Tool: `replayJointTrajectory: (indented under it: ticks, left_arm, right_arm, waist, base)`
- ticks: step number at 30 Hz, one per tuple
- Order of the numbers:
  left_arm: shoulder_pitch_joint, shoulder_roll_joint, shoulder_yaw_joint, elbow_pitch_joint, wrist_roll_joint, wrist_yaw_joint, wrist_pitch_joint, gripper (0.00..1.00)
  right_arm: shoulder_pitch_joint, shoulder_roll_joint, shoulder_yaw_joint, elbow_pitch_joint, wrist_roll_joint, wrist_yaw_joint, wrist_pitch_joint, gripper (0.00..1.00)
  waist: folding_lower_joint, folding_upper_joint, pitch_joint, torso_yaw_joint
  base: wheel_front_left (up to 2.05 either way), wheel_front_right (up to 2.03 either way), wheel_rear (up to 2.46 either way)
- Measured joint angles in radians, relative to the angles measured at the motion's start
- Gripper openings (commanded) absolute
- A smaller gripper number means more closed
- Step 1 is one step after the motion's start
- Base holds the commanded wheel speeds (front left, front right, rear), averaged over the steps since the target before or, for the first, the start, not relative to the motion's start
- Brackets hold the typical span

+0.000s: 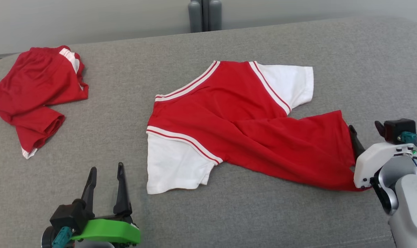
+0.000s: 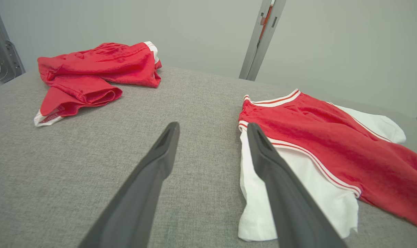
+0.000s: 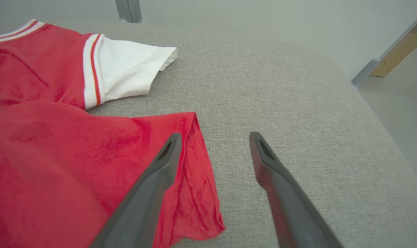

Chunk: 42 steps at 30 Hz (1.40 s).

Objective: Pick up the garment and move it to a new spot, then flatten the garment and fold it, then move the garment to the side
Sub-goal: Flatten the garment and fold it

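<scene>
Left gripper point(image 1: 107, 166): long dark fingers point(image 1: 121, 189), green shell point(image 1: 108, 232), teal plug point(image 1: 61, 237). Right gripper point(image 1: 363, 125): white shell point(image 1: 373, 158), silver forearm point(image 1: 409, 199).

Left end effector point(image 1: 107, 167) parted, right end effector point(image 3: 215, 135) parted

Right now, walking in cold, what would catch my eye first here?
The red shirt with white sleeves, spread across the middle of the grey cushioned surface, stands out most. A second red garment lies crumpled at the far left. The right pincer sits open at the shirt's hem.

Soft cloth garment point(image 1: 249, 117); coarse woven table point(image 1: 332, 51).
</scene>
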Motion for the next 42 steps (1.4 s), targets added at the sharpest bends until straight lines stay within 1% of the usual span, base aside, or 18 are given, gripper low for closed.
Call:
replayJointTrajectory:
  ticks: [8, 14, 15, 16, 17, 18, 22, 28, 36, 39, 40, 41, 42]
  left_arm:
    - [-0.008, 0.0, -0.006, -0.013, 0.009, 0.006, 0.0, 1.0]
    - [-0.006, 0.0, -0.012, -0.018, 0.01, 0.007, 0.0, 1.0]
    - [-0.005, 0.0, -0.013, -0.018, 0.01, 0.01, 0.0, 1.0]
    - [-0.005, 0.0, -0.014, -0.019, 0.01, 0.011, 0.0, 1.0]
    - [-0.005, 0.0, -0.015, -0.02, 0.01, 0.012, 0.0, 1.0]
    - [-0.005, 0.0, -0.015, -0.021, 0.01, 0.013, 0.0, 1.0]
    - [-0.007, 0.0, -0.018, -0.026, 0.007, 0.014, 0.0, 1.0]
    - [-0.028, 0.0, -0.025, -0.032, 0.004, 0.016, 0.0, 1.0]
    - [-0.063, 0.0, -0.04, -0.036, -0.006, 0.022, 0.0, 1.0]
    - [-0.075, 0.0, -0.049, -0.037, -0.007, 0.023, 0.0, 1.0]
    - [-0.08, 0.0, -0.053, -0.038, -0.007, 0.024, 0.0, 1.0]
    - [-0.085, 0.0, -0.056, -0.038, -0.007, 0.024, 0.0, 1.0]
    - [-0.092, 0.0, -0.061, -0.038, -0.007, 0.024, 0.0, 1.0]
  right_arm:
    - [-0.122, -0.072, 0.086, 0.227, 0.111, 0.0, 0.096, 1.0]
    - [-0.171, -0.114, 0.157, 0.323, 0.218, 0.0, 0.16, 1.0]
    - [-0.179, -0.122, 0.169, 0.332, 0.235, 0.0, 0.17, 0.49]
    - [-0.187, -0.129, 0.184, 0.338, 0.253, -0.001, 0.179, 0.33]
    - [-0.193, -0.135, 0.193, 0.34, 0.269, -0.001, 0.18, 0.1]
    - [-0.2, -0.141, 0.204, 0.343, 0.284, -0.001, 0.183, 0.0]
    - [-0.247, -0.165, 0.241, 0.35, 0.301, 0.0, 0.153, 0.0]
    - [-0.389, -0.207, 0.26, 0.379, 0.26, 0.0, 0.071, 0.0]
    - [-0.58, -0.221, 0.273, 0.484, 0.15, 0.0, -0.017, 0.0]
    - [-0.627, -0.212, 0.252, 0.548, 0.124, 0.0, -0.044, 0.0]
    - [-0.642, -0.21, 0.233, 0.572, 0.107, 0.0, -0.065, 0.35]
    - [-0.653, -0.21, 0.217, 0.589, 0.091, 0.0, -0.085, 1.0]
    - [-0.666, -0.21, 0.201, 0.612, 0.069, 0.0, -0.105, 1.0]
  waist:
    - [0.0, 0.0, 0.025, 0.08]
    - [0.0, 0.0, 0.04, 0.132]
    - [0.0, 0.0, 0.042, 0.139]
    - [0.0, 0.0, 0.044, 0.144]
    - [0.0, 0.0, 0.046, 0.148]
    - [0.0, 0.0, 0.049, 0.151]
    - [0.0, 0.0, 0.063, 0.159]
    - [0.0, 0.0, 0.088, 0.171]
    - [0.0, 0.0, 0.119, 0.207]
    - [0.0, 0.0, 0.129, 0.223]
    - [0.0, 0.0, 0.133, 0.227]
    - [0.0, 0.0, 0.135, 0.23]
    - [0.0, 0.0, 0.138, 0.234]
  base:
    - [0.0, 0.0, 0.0]
    - [0.0, 0.0, 0.0]
    - [0.0, 0.0, 0.0]
    - [0.0, 0.0, 0.0]
    - [0.0, 0.0, 0.0]
    - [0.0, 0.0, 0.0]
    - [0.0, 0.0, 0.0]
    - [0.0, 0.0, 0.0]
    - [0.0, 0.0, 0.0]
    - [0.0, 0.0, 0.0]
    - [0.0, 0.0, 0.0]
    - [0.0, 0.0, 0.0]
    - [0.0, 0.0, 0.0]
